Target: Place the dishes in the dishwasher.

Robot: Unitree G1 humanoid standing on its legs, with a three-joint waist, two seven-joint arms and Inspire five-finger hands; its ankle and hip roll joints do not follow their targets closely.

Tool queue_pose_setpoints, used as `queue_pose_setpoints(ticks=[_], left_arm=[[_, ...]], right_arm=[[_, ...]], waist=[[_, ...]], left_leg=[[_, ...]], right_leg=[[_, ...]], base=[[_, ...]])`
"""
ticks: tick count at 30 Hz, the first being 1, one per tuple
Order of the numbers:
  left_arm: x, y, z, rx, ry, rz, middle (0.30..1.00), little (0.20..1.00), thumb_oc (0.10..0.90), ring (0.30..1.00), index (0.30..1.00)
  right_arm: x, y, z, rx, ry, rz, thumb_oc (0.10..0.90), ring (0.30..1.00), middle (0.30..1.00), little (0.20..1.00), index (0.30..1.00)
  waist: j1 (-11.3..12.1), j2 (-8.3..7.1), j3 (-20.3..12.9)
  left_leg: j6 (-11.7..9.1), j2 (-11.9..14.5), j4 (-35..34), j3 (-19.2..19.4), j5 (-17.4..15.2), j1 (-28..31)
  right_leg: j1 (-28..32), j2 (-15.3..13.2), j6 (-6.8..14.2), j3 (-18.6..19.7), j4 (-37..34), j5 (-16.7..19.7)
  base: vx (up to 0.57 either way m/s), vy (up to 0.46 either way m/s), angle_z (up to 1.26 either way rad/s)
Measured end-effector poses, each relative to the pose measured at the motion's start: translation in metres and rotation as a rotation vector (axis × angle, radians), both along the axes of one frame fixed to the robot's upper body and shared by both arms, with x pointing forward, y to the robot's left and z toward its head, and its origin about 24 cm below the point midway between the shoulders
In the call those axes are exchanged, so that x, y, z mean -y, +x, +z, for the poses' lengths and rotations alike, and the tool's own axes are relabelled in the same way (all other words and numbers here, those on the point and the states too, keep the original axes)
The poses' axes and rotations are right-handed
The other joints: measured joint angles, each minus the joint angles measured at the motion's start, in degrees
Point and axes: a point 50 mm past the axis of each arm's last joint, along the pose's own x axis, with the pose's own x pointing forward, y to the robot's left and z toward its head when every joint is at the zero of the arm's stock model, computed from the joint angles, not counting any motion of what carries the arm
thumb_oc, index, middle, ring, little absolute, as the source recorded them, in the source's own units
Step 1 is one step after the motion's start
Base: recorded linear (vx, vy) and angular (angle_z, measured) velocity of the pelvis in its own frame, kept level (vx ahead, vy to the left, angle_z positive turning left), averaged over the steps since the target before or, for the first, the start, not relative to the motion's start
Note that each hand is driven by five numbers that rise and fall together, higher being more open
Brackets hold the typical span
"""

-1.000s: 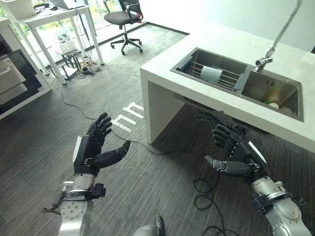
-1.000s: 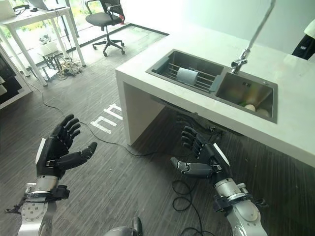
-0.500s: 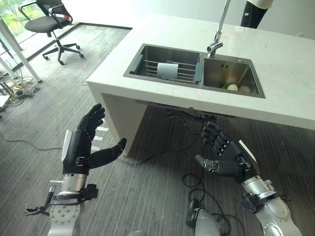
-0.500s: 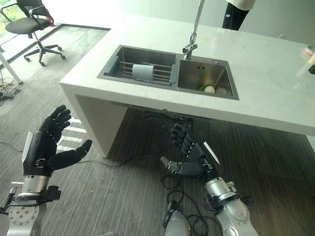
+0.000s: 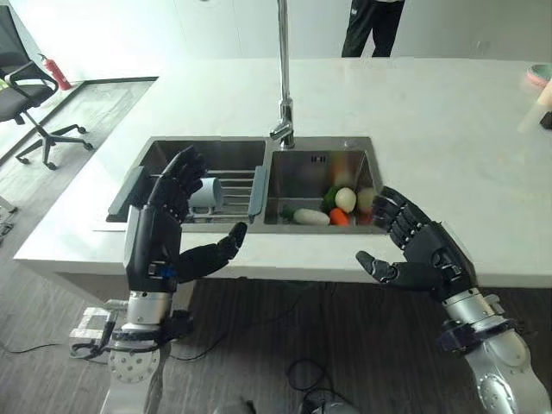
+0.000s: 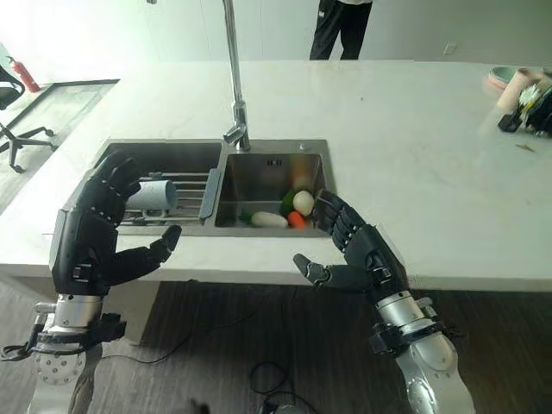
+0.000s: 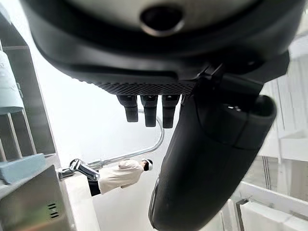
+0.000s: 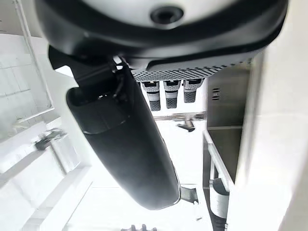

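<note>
white counter (image 5: pixel 448 112), office chair (image 5: pixel 26 95), dark plank floor (image 6: pixel 259 345)

White stone, steel basins, dark hands

The broad white worktop (image 5: pixel 448 129) is faintly marbled, and the brushed-steel double sink (image 5: pixel 315 172) set in it is silver-grey, as is the tall chrome tap (image 5: pixel 282 78). A pale blue-grey cup (image 5: pixel 205 192) lies on the silver wire rack (image 5: pixel 237 185); in the other basin sit white, green and orange vegetables (image 5: pixel 332 205). The left hand (image 5: pixel 155 237) and right hand (image 5: pixel 423 254) are matt black with silver-grey wrists. The floor (image 5: pixel 259 345) is dark grey, striped wood-grain. A person's trousers (image 5: pixel 373 26) are black.
</note>
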Motion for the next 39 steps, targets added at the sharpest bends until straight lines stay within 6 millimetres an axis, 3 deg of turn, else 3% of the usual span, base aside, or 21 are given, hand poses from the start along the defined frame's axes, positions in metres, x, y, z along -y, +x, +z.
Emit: queue_pose_setpoints(ticks=[1,2,3,4,6,7,8,10,11,12,14,20,23,25,26,27,28,29,32,33,39], left_arm=[[-0.006,-0.005,0.007,0.068,-0.019,0.048,0.900,0.900,0.800,0.900,0.900],[-0.008,-0.006,0.015,0.137,-0.024,0.063,0.900,0.900,0.800,0.900,0.900],[-0.006,-0.008,0.016,0.149,-0.024,0.058,0.900,0.900,0.800,0.900,0.900],[-0.006,-0.015,0.018,0.185,-0.028,0.068,0.900,0.900,0.800,0.900,0.900],[-0.004,-0.016,0.027,0.287,-0.069,0.092,0.900,0.900,0.800,0.900,0.900],[-0.001,-0.011,0.036,0.343,-0.068,0.096,0.900,0.900,0.800,0.900,0.900],[0.001,-0.007,0.046,0.395,-0.061,0.088,0.900,0.900,0.800,0.900,0.900],[-0.001,-0.005,0.053,0.436,-0.080,0.096,0.900,0.900,0.800,0.900,0.900],[-0.006,-0.008,0.053,0.439,-0.097,0.118,0.900,0.900,0.800,0.900,0.900],[-0.012,-0.010,0.055,0.454,-0.114,0.145,0.900,0.900,0.800,0.900,0.900],[-0.012,-0.013,0.055,0.456,-0.108,0.146,0.900,0.900,0.800,0.900,0.900],[-0.011,-0.014,0.057,0.456,-0.089,0.127,0.900,0.900,0.800,0.900,0.900],[-0.011,-0.012,0.057,0.451,-0.084,0.123,0.900,0.900,0.800,0.900,0.900],[-0.013,-0.010,0.052,0.419,-0.087,0.134,0.900,0.900,0.800,0.900,0.900],[-0.014,-0.010,0.050,0.405,-0.089,0.140,0.900,0.900,0.800,0.900,0.900],[-0.015,-0.011,0.053,0.413,-0.069,0.138,0.900,0.900,0.800,0.900,0.900],[-0.010,-0.012,0.053,0.407,-0.076,0.116,0.900,0.900,0.800,0.900,0.900],[-0.007,-0.010,0.050,0.381,-0.087,0.098,0.900,0.900,0.800,0.900,0.900],[-0.005,-0.012,0.056,0.379,-0.079,0.066,0.900,0.900,0.800,0.900,0.900],[-0.005,-0.012,0.054,0.363,-0.083,0.068,0.900,0.900,0.800,0.900,0.900],[0.002,0.005,0.027,0.155,-0.150,-0.020,0.900,0.900,0.800,0.900,0.900]], right_arm=[[-0.005,0.001,0.019,0.076,-0.056,0.053,0.800,0.900,0.900,0.900,0.900],[-0.002,-0.007,0.029,0.124,-0.090,0.068,0.800,0.900,0.900,0.900,0.900],[0.000,-0.011,0.021,0.095,-0.053,0.041,0.800,0.900,0.900,0.900,0.900],[-0.003,-0.012,0.013,0.041,-0.035,0.041,0.800,0.900,0.900,0.900,0.900],[-0.002,-0.016,0.008,0.006,-0.046,0.042,0.800,0.900,0.900,0.900,0.900],[0.002,-0.020,0.008,0.000,-0.043,0.031,0.800,0.900,0.900,0.900,0.900],[0.005,-0.023,0.009,0.006,-0.029,0.009,0.800,0.900,0.900,0.900,0.900],[0.005,-0.022,0.012,0.026,-0.001,-0.002,0.800,0.900,0.900,0.900,0.900],[0.002,-0.022,0.012,0.041,0.031,-0.001,0.800,0.900,0.900,0.900,0.900],[-0.001,-0.022,0.015,0.055,0.035,0.011,0.800,0.900,0.900,0.900,0.900],[-0.002,-0.020,0.016,0.064,0.039,0.012,0.800,0.900,0.900,0.900,0.900],[-0.008,-0.012,0.016,0.067,0.064,0.011,0.800,0.900,0.900,0.900,0.900],[-0.007,-0.015,0.007,0.029,0.066,0.005,0.800,0.900,0.900,0.900,0.900],[-0.005,-0.016,0.002,0.005,0.060,0.005,0.800,0.900,0.900,0.900,0.900],[-0.006,-0.016,0.002,0.002,0.054,0.014,0.800,0.900,0.900,0.900,0.900],[-0.008,-0.017,0.003,0.011,0.060,0.022,0.800,0.900,0.900,0.900,0.900],[-0.005,-0.012,0.012,0.049,0.025,0.025,0.800,0.900,0.900,0.900,0.900],[-0.006,-0.011,0.011,0.033,0.022,0.027,0.800,0.900,0.900,0.900,0.900],[-0.007,-0.009,0.016,0.058,0.036,0.017,0.800,0.900,0.900,0.900,0.900],[-0.006,-0.011,0.011,0.041,0.054,-0.005,0.800,0.900,0.900,0.900,0.900],[0.007,-0.005,-0.005,-0.003,0.009,-0.145,0.800,0.900,0.900,0.900,0.900]], waist=[[0.69,1.68,-0.06],[0.57,3.18,-0.54],[-1.35,3.48,-0.87],[0.40,1.09,-1.71],[1.20,-0.51,-2.16],[1.03,-0.19,-2.70],[0.37,-1.77,-2.97],[0.25,-3.36,-3.15],[0.96,-3.13,-3.17],[2.54,-3.33,-3.20],[4.02,-3.76,-3.13],[4.45,-4.74,-3.05],[4.29,-4.68,-2.53],[4.18,-4.51,-2.27],[4.55,-5.09,-1.81],[4.43,-7.42,-0.77],[4.58,-3.13,0.41],[5.67,-4.02,0.08],[5.82,-3.54,-0.12],[2.82,-0.91,-6.05],[2.57,-1.15,-7.10]], left_leg=[[-0.32,2.24,0.52,-3.34,1.42,-2.91],[-3.72,5.14,2.24,-6.91,1.13,-5.68],[-6.47,4.46,2.68,-10.85,0.06,-7.45],[-6.54,2.10,3.86,-12.19,-1.39,-7.04],[-6.11,0.80,6.52,-9.89,-4.88,-5.63],[-5.04,0.20,5.05,-7.74,-3.28,-2.97],[-4.97,-1.33,2.31,-7.14,-3.76,-0.27],[-2.78,-4.43,0.04,-8.44,-3.91,1.77],[-1.38,-5.66,-0.60,-9.15,-4.89,2.86],[-0.68,-7.29,-1.10,-9.42,-5.36,3.47],[-0.35,-9.08,-0.35,-10.36,-6.49,3.58],[1.96,-9.83,2.93,-10.03,-10.84,2.20],[1.86,-9.97,-0.32,-11.25,-7.81,2.31],[-0.16,-11.52,-4.13,-11.81,-6.12,4.00],[-6.17,-11.62,-3.41,-9.42,-9.54,4.56],[-4.60,-11.32,4.60,-5.68,-12.85,2.33],[-2.17,-5.27,11.85,-11.77,-16.19,-0.20],[-3.78,-7.39,8.09,-11.04,-14.43,1.56],[-1.30,-9.18,0.97,-10.96,-9.84,4.99],[-4.78,-5.87,-2.97,-11.08,-7.84,6.85],[-4.47,-5.99,-2.98,-10.46,-8.25,5.96]], right_leg=[[-4.63,-3.12,-5.41,4.62,8.35,-7.43],[-3.98,-6.44,-1.94,4.66,6.17,-12.43],[-2.58,-6.57,-2.15,3.77,6.17,-13.52],[-3.17,-8.11,-3.32,5.82,5.59,-14.17],[1.28,-9.79,-1.23,3.42,-2.23,-10.88],[4.41,-9.88,0.73,1.00,-5.66,-9.39],[6.05,-10.39,0.96,0.06,-6.03,-9.21],[5.13,-12.65,-2.62,0.37,-2.15,-6.77],[4.38,-13.17,-0.30,0.74,-2.48,-7.77],[3.73,-13.28,-0.20,0.39,-7.95,-7.26],[5.13,-13.60,1.56,0.38,-10.85,-2.55],[5.84,-14.23,0.63,-2.92,-11.12,2.31],[-0.11,-10.69,0.53,0.91,-7.70,-1.21],[-1.45,-8.84,0.44,0.28,-9.30,-1.26],[-1.28,-8.13,-1.90,0.41,-10.88,0.25],[-0.60,-11.48,-3.21,0.98,-12.16,3.25],[-3.19,-10.17,1.38,0.99,-5.85,0.77],[-3.92,-11.39,1.03,1.82,-6.49,0.14],[-1.60,-11.51,0.74,2.32,-11.54,1.08],[-1.71,-8.69,-1.68,1.46,-10.42,2.05],[-2.51,-8.69,-1.60,2.21,-10.32,1.88]], base=[[0.32,0.394,-1.36],[0.21,0.257,-0.77],[0.14,0.247,-0.81],[0.13,0.266,-0.87],[0.15,0.293,-0.74],[0.14,0.272,0.34],[0.14,0.269,0.67],[0.16,0.351,0.72],[0.14,0.397,0.55],[0.10,0.356,0.53],[0.06,0.303,0.46],[0.03,0.188,0.05],[-0.04,-0.046,0.10],[-0.03,-0.091,0.28],[-0.04,-0.105,0.22],[-0.02,-0.090,0.09],[-0.02,-0.110,0.01],[-0.01,-0.096,-0.01],[-0.03,-0.100,0.04],[-0.03,-0.080,0.02],[0.04,-0.057,-0.04]])
